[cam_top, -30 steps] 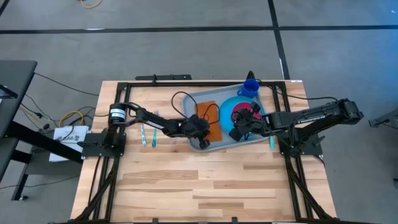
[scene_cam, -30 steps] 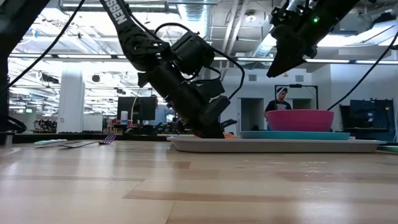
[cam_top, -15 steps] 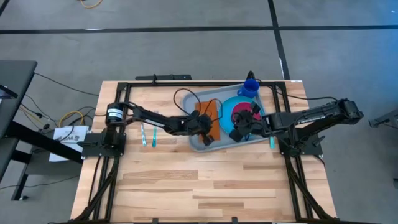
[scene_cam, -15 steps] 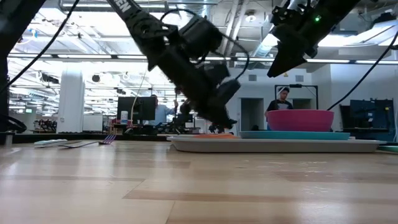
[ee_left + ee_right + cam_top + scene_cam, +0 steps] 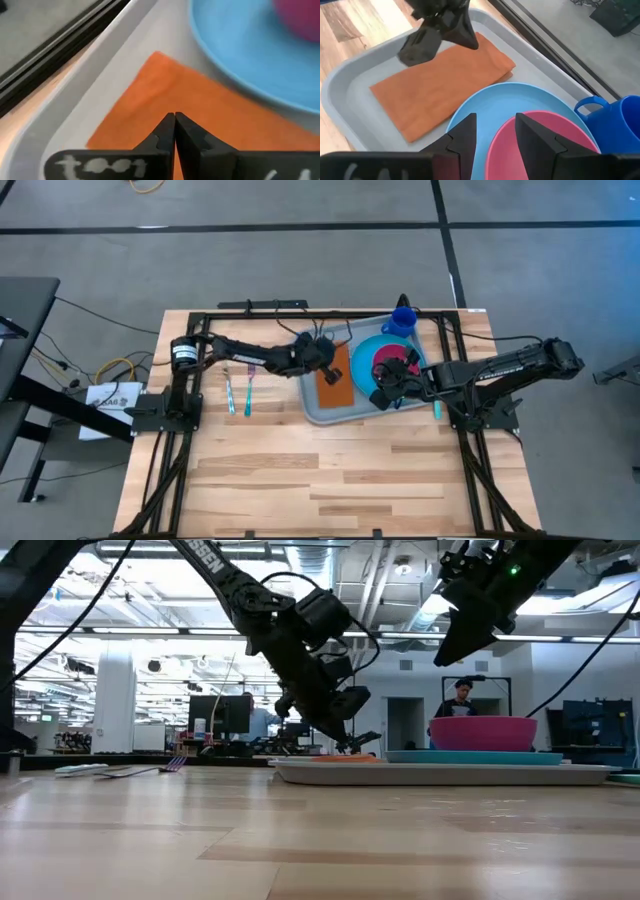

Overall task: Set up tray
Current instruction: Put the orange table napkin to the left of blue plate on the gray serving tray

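While you look down from the high view, you see the large flat pale grey-blue plastic tray (image 5: 325, 408) with rounded corners and a low raised rim lying on the light wooden slat table (image 5: 300, 470), toward the right arm's side. Your left gripper (image 5: 174, 125) hangs just above the flat orange-brown rectangular napkin (image 5: 440, 82), its two dark pointed fingers pressed together with nothing between them. Directly under its tips is the matte napkin; just beyond it lies the smooth curved edge of the round bright-blue plate (image 5: 240, 55), and to the other side the tray's raised rim.

Your right gripper (image 5: 492, 132) hovers over the plate with its blunt dark fingers spread apart and nothing held. Below and ahead of it sits the glossy pink round bowl (image 5: 545, 145) on the plate, with the napkin further ahead. Off to the side is a deep-blue plastic mug (image 5: 612, 120) with a loop handle. In the low view the bowl stands on the plate, both carried by the thin tray.

On the bare wood beside the left arm lie two slim teal-handled utensils (image 5: 238, 392), well apart from the tray.
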